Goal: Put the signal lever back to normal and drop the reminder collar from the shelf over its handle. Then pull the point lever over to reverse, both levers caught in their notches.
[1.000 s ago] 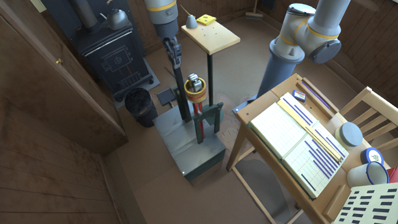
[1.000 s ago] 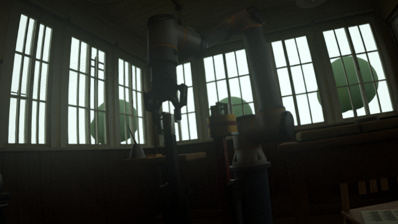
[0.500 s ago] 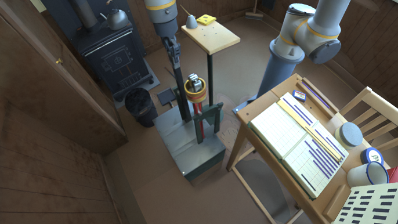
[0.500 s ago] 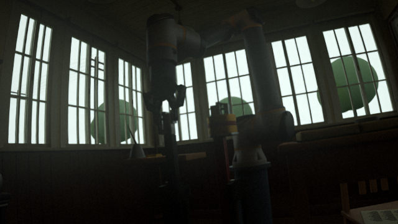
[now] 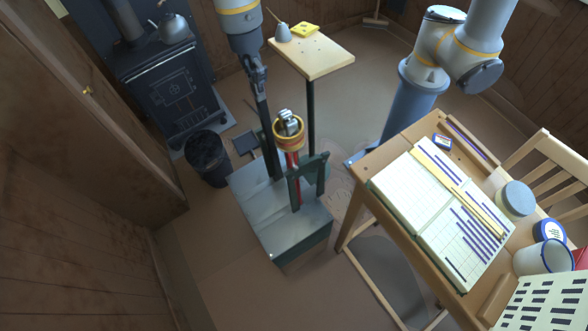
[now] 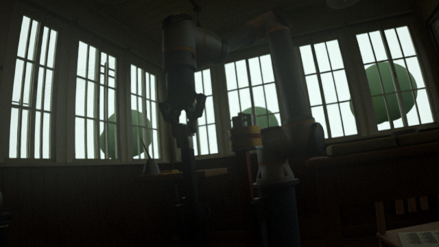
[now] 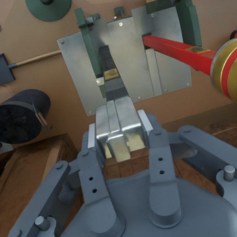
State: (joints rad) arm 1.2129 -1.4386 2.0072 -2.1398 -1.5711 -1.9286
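Observation:
On the steel lever frame [image 5: 278,214] two levers stand side by side. The red signal lever [image 5: 293,171] [image 7: 177,49] carries the yellow reminder collar [image 5: 289,136] [image 7: 227,70] with its red band over the handle. The black point lever [image 5: 268,128] [image 7: 113,76] rises to its left. Its silver handle [image 7: 118,125] sits between the fingers of my gripper [image 5: 257,79] [image 7: 119,133] [image 6: 181,113], which is closing around it from above.
A black bucket [image 5: 208,156] [image 7: 22,115] stands just left of the frame, with a stove [image 5: 169,81] behind it. The shelf stand [image 5: 310,53] rises right behind the levers. A desk with a ledger [image 5: 441,206] and a chair [image 5: 553,167] fill the right side.

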